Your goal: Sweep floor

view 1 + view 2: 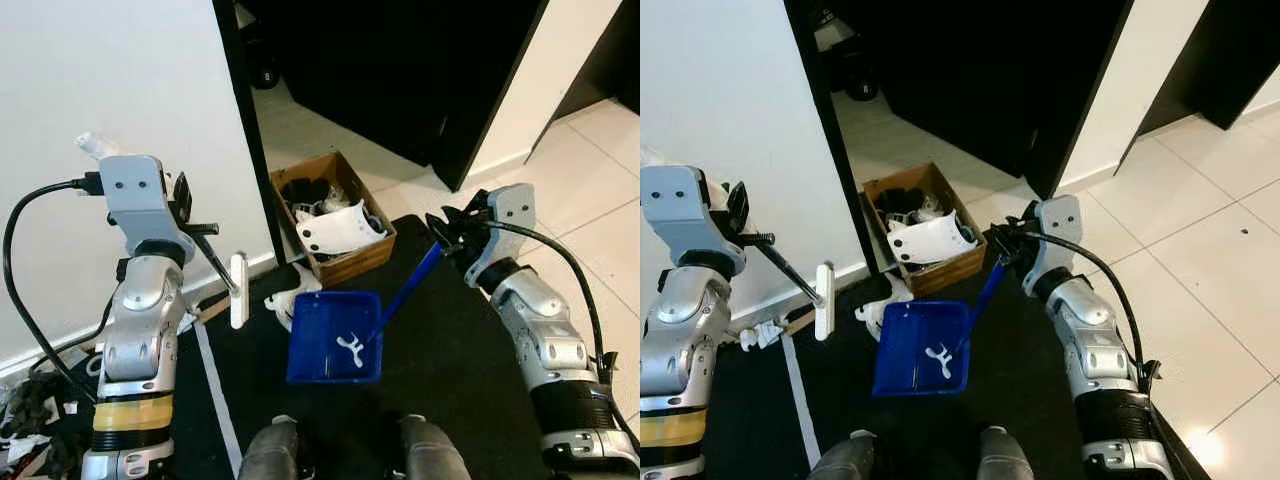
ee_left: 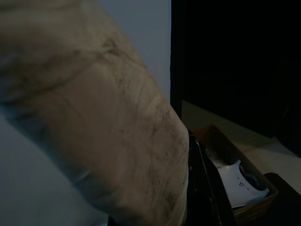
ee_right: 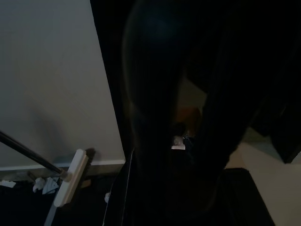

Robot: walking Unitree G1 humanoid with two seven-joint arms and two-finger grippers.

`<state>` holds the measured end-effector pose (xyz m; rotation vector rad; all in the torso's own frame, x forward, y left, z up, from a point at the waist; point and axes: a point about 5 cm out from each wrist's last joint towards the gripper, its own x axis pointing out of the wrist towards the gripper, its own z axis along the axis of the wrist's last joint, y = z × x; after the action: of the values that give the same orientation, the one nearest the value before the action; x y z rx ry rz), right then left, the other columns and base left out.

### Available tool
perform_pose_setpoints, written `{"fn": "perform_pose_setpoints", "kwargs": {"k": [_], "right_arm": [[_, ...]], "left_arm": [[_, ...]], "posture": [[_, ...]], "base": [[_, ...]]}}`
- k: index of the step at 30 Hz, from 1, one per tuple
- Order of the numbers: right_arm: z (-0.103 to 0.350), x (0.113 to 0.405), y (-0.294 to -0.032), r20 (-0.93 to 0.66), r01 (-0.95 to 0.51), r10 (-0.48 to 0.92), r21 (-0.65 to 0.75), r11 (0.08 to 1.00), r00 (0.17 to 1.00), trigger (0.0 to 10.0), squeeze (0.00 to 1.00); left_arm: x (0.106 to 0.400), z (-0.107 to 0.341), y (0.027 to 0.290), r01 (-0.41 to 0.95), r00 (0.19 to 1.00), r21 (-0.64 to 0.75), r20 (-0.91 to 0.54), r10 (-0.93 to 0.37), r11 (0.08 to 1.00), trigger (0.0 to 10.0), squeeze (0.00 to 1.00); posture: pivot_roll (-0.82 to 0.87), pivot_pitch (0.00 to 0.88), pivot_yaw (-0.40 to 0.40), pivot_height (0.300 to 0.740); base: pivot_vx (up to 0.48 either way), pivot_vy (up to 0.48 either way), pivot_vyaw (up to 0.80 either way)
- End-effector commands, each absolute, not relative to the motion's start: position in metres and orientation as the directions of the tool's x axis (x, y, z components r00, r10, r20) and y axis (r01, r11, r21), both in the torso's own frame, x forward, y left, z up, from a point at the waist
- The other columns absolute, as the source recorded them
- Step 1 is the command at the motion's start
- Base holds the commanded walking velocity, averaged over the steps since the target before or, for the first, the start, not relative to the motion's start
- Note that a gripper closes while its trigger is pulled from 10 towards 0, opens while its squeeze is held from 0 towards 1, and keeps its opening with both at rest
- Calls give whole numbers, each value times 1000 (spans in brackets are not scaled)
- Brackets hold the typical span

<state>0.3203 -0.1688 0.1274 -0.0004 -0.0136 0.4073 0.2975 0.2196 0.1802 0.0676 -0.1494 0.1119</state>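
Note:
My left gripper (image 1: 192,222) is raised beside the white wall and shut on the thin black handle of a small broom. Its white head (image 1: 238,290) hangs in the air above the edge of the black mat and also appears as the broom head (image 3: 70,178) in the right wrist view. My right gripper (image 1: 446,238) is shut on the long handle of a blue dustpan (image 1: 322,345). The pan is held low over the mat, in front of my legs. A small white scrap (image 1: 350,348) lies inside the pan.
An open cardboard box (image 1: 372,258) holding a white casing and dark items stands by the black door frame (image 1: 243,130). White crumpled scraps (image 1: 279,300) lie near the wall's base. Cables and clutter (image 1: 35,405) sit at the lower left. Pale tiles (image 1: 600,220) spread to the right.

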Motion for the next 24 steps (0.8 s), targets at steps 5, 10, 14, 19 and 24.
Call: {"fn": "perform_pose_setpoints", "kwargs": {"k": [5, 10, 14, 19, 24], "right_arm": [[137, 322, -169, 76, -394, 393, 0, 919, 917, 10000, 0], [136, 321, -169, 74, -393, 392, 4, 919, 917, 10000, 0], [136, 321, -168, 75, -395, 393, 5, 919, 916, 10000, 0], [136, 321, -168, 74, -394, 393, 5, 919, 917, 10000, 0], [135, 320, -169, 71, -393, 392, 6, 919, 917, 10000, 0]], "left_arm": [[299, 186, 218, -129, 974, 60, 196, 115, 990, 10000, 0], [300, 184, 217, -135, 975, 46, 186, 124, 990, 10000, 0], [301, 183, 216, -134, 975, 44, 186, 124, 990, 10000, 0], [302, 183, 216, -136, 975, 41, 181, 127, 990, 10000, 0], [302, 181, 216, -138, 976, 36, 174, 130, 990, 10000, 0]], "posture": [[-20, 46, 22, 740], [-22, 54, 21, 740], [-23, 56, 21, 740], [-25, 62, 21, 740], [-26, 69, 19, 740]], "base": [[0, 0, 0], [0, -159, 0], [0, -277, 0], [146, -301, 0], [250, -193, 0]]}}
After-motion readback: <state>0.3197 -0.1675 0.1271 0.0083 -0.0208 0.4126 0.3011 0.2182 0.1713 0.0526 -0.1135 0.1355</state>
